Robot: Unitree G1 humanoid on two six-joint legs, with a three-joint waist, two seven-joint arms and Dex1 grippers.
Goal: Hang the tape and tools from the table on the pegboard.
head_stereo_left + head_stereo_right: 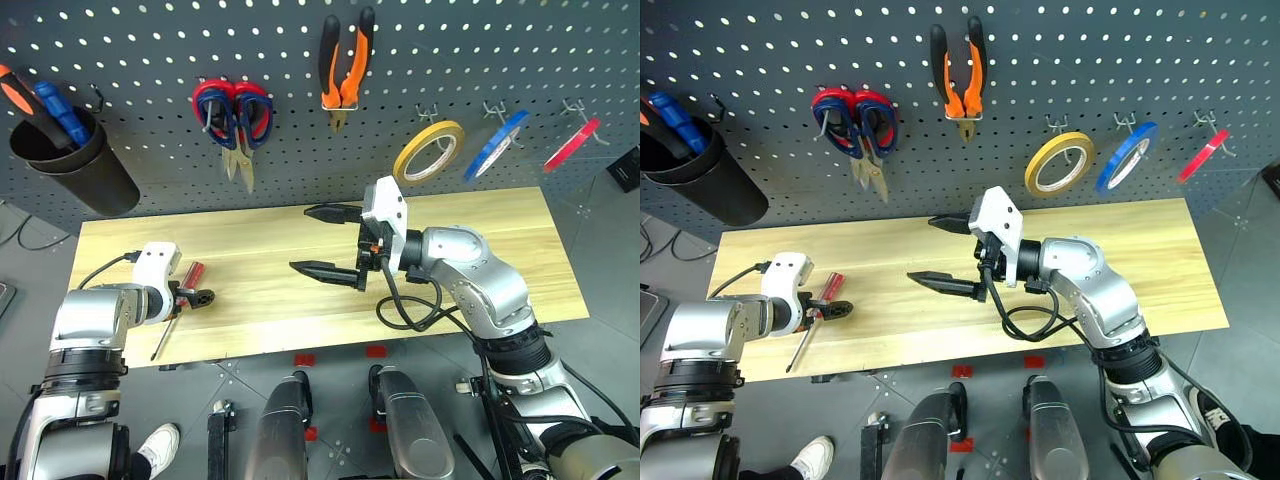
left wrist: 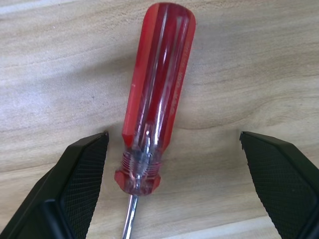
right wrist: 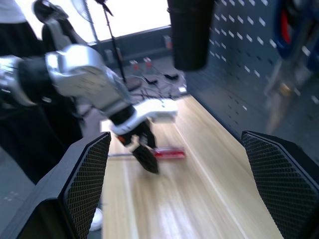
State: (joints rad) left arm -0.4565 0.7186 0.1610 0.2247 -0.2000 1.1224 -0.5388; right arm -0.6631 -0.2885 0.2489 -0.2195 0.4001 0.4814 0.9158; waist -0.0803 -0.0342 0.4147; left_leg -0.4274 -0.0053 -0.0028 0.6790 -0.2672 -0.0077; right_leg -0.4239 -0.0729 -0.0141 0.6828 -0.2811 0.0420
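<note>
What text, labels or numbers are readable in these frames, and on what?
None legible.
Red screwdriver handle: a faint line of moulded or printed marks runs along it, too faint to read.
Yellow tape roll, blue tape roll, red tape roll on the pegboard: no readable print.
Pliers and scissors: no visible markings.
</note>
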